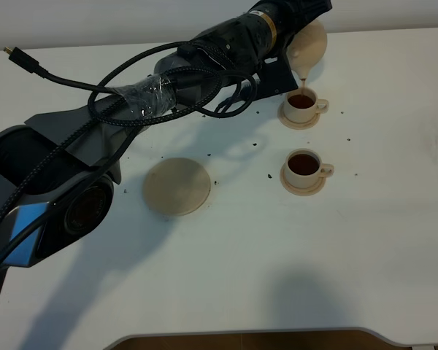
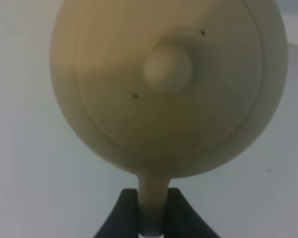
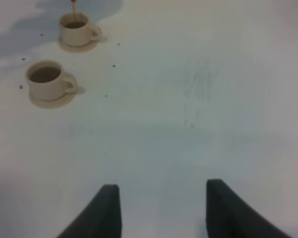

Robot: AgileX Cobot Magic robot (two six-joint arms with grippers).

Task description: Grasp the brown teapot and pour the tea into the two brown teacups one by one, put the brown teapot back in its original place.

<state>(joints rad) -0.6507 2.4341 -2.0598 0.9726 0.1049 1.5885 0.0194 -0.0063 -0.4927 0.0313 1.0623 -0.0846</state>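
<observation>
My left gripper (image 2: 151, 210) is shut on the handle of the brown teapot (image 1: 309, 44), which also fills the left wrist view (image 2: 169, 84). The teapot is tilted over the far teacup (image 1: 303, 106) with its spout down, and a thin stream of tea falls into the cup. The near teacup (image 1: 304, 167) holds dark tea on its saucer. Both cups show in the right wrist view, the far teacup (image 3: 77, 29) and the near teacup (image 3: 47, 79). The flat beige saucer disc (image 1: 177, 187) lies bare at the table's centre-left. My right gripper (image 3: 161, 208) is open and empty above the table.
The left arm with its black cables (image 1: 153, 87) reaches across the table's back from the left. Small dark tea specks (image 1: 257, 144) are scattered around the cups and the disc. The table's front edge (image 1: 248, 335) runs along the bottom.
</observation>
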